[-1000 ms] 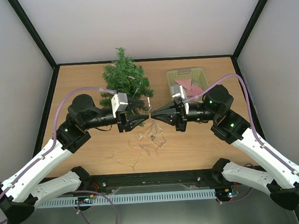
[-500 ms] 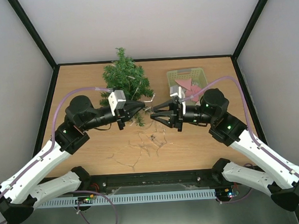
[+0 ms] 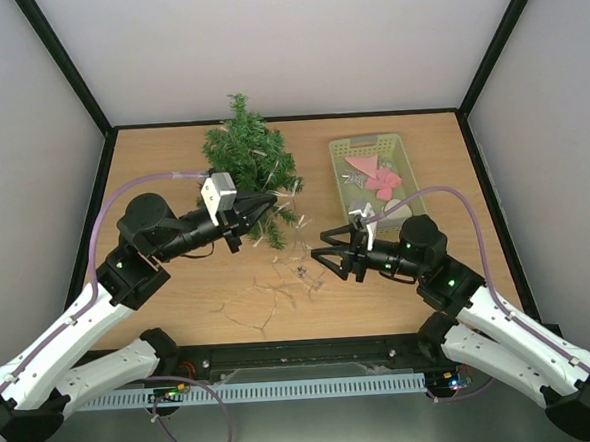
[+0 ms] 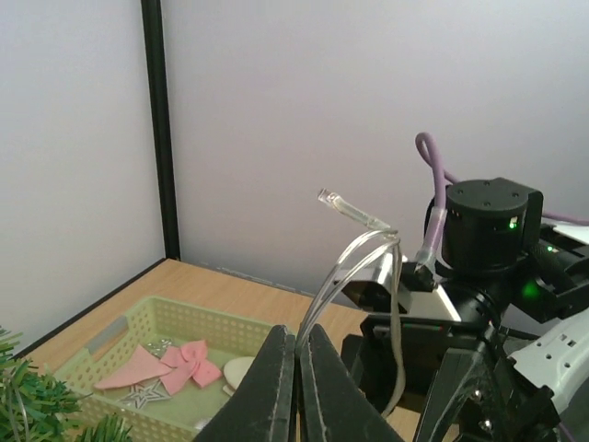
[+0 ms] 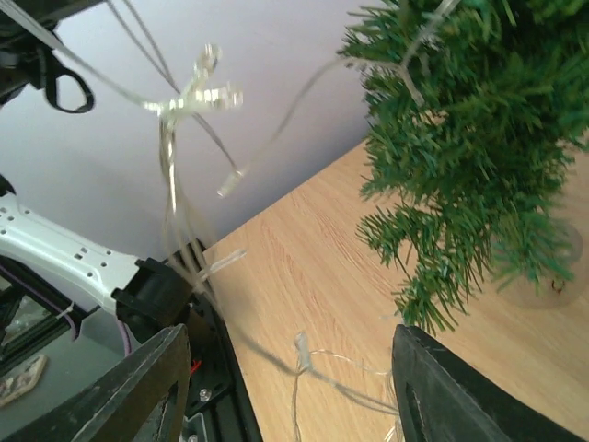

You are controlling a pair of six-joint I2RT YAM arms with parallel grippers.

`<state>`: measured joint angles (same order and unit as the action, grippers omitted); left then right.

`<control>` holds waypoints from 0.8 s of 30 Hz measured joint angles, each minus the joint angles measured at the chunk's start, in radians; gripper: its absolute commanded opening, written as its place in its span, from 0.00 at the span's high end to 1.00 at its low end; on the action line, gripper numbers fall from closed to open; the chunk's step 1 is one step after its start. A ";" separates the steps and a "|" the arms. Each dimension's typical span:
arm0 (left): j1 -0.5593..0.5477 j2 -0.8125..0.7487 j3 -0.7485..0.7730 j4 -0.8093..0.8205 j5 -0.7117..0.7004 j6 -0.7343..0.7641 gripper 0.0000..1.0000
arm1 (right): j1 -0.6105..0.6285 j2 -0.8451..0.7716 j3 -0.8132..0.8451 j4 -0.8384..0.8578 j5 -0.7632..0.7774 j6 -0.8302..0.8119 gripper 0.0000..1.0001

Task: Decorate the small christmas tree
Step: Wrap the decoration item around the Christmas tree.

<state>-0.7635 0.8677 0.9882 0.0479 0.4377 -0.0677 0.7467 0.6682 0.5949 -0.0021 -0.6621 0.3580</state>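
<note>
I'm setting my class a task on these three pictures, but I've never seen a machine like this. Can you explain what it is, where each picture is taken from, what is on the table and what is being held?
These are two robot arms bolted at the near edge of a wooden table. The wide picture looks down from above and behind them. The other two come from a camera on each wrist. On the table are a small christmas tree and a pale green basket with a pink bow inside. A clear light string lies in front of the tree. The left tool is shut on part of that string and holds it up off the table. The right tool is open and holds nothing.
</note>
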 measured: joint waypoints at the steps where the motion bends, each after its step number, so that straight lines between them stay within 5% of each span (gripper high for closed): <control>1: 0.000 0.000 0.000 0.000 -0.003 -0.001 0.98 | 0.000 -0.002 -0.007 0.000 0.003 0.007 0.41; 21: 0.000 -0.003 0.013 -0.004 -0.036 -0.009 0.98 | 0.002 0.107 -0.132 0.033 0.054 -0.063 0.40; 24: 0.000 -0.003 0.013 -0.004 -0.036 -0.010 0.98 | 0.002 0.134 -0.146 0.057 0.063 -0.079 0.49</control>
<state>-0.7635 0.8650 1.0016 0.0437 0.4019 -0.0772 0.7486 0.8017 0.4484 0.0551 -0.5995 0.2787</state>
